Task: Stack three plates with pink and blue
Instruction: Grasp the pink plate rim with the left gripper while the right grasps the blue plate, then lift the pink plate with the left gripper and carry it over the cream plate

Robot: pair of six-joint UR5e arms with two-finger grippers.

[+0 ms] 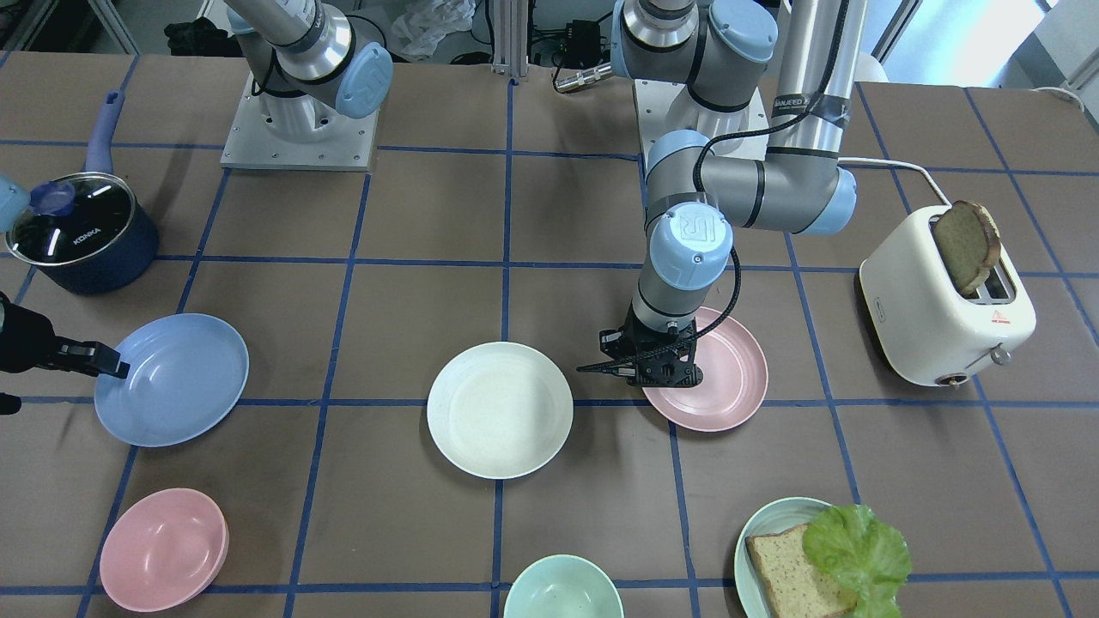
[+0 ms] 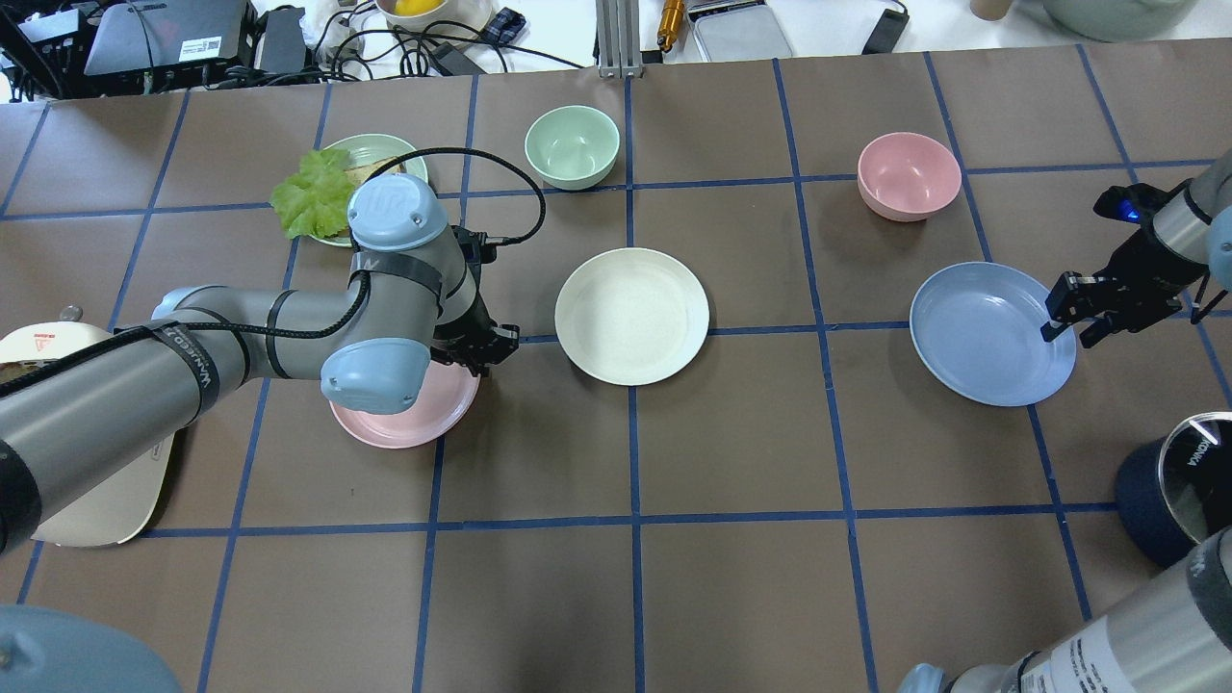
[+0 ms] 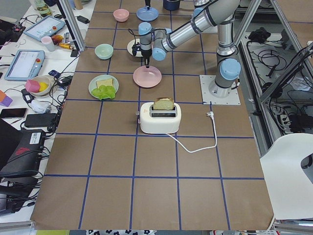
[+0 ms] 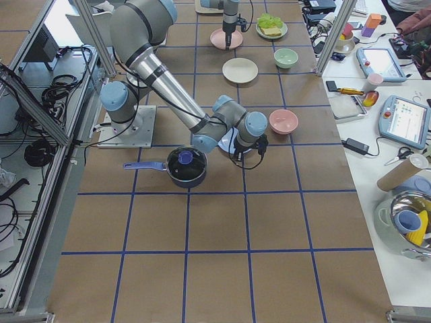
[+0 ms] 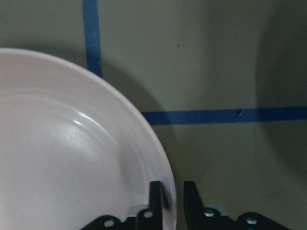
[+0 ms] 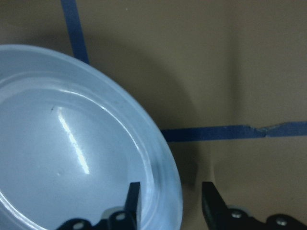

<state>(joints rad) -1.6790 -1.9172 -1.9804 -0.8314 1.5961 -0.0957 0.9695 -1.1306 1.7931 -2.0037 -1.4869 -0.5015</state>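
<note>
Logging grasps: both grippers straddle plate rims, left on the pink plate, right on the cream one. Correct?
No: the right gripper straddles the rim of the blue plate, not the cream plate; the right wrist view shows it. The rest holds.

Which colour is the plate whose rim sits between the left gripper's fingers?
Pale pink: the pink plate, best seen in the left wrist view.

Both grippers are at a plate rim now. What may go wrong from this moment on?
1. The left gripper straddles only the thin edge of the pink plate; so shallow a bite may let the plate tilt or slip when lifted.
2. The right gripper is open around the rim of the blue plate; closing may push it aside.
3. If both grippers carry toward the cream plate together, they may collide.
</note>
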